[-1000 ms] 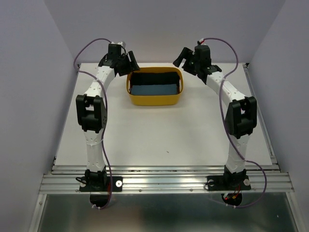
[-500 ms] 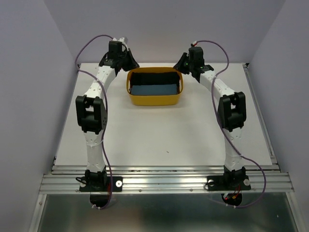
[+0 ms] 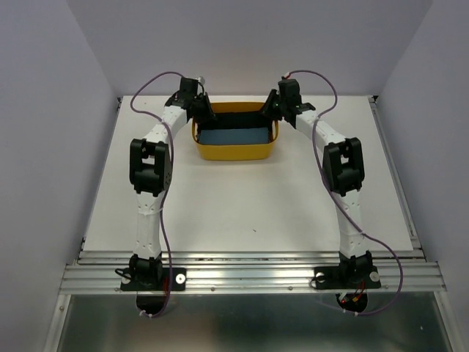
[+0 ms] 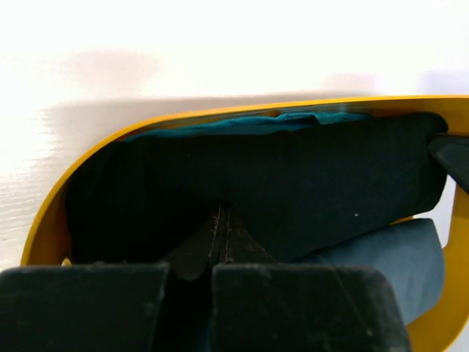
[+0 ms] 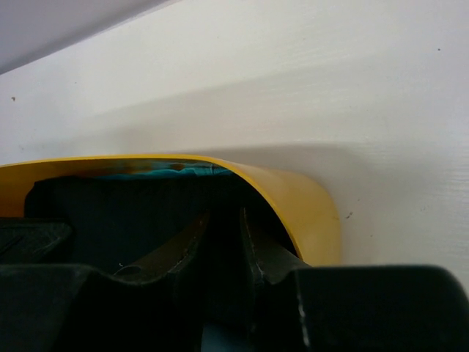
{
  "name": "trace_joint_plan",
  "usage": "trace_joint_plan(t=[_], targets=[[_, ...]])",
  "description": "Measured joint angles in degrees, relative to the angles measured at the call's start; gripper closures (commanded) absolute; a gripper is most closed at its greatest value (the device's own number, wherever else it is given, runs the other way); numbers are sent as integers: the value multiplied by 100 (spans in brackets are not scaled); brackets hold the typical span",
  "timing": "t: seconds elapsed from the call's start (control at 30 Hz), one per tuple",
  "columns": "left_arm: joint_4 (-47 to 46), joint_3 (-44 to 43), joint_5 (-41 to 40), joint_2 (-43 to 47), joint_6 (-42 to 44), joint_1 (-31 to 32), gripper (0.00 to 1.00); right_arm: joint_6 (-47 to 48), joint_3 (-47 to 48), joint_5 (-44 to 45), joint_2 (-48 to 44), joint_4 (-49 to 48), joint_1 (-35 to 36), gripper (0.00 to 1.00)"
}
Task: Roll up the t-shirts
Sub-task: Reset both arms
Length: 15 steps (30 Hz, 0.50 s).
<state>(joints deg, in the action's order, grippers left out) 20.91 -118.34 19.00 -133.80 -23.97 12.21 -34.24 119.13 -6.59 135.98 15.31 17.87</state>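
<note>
The black t-shirt lies bundled along the back of the yellow tub, with the teal-blue t-shirt in front of it. My left gripper is inside the tub's left end. Its jaws are pressed together at the black t-shirt, and my left gripper shows no fold between them. My right gripper is in the tub's right end. In its wrist view my right gripper stands narrowed, with the black t-shirt dark between the fingers.
The yellow tub's rim curves round the left end, and its corner sits right of my right fingers. Teal cloth lies low in the tub. White table spreads in front; side walls stand close.
Both grippers have moved inward from outside the tub's back corners into its ends. Both jaws have closed from wide open.
</note>
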Motion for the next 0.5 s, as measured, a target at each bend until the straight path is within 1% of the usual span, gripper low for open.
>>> trace_joint_plan(t=[0.03,0.13,0.2,0.23,0.3,0.4,0.43,0.5], targets=[[24,-72,-9,0,13,2,100,4,0,11,-9,17,0,70],[109,-264,-20,11,20,4,100,39,-2,24,-146,151,0,52],[144,-319,-20,72,17,7,98,66,-4,39,-319,249,0,34],[173,-321,-17,133,17,7,97,101,-9,57,-452,271,0,19],[227,-321,-17,293,15,7,96,168,-116,105,-769,278,0,9],[284,-321,-15,632,13,7,93,251,-426,216,-1370,271,0,4],[295,-323,-15,826,15,7,91,284,-544,260,-1589,275,0,1],[302,-326,-11,1095,13,7,86,352,-780,391,-2059,256,0,0]])
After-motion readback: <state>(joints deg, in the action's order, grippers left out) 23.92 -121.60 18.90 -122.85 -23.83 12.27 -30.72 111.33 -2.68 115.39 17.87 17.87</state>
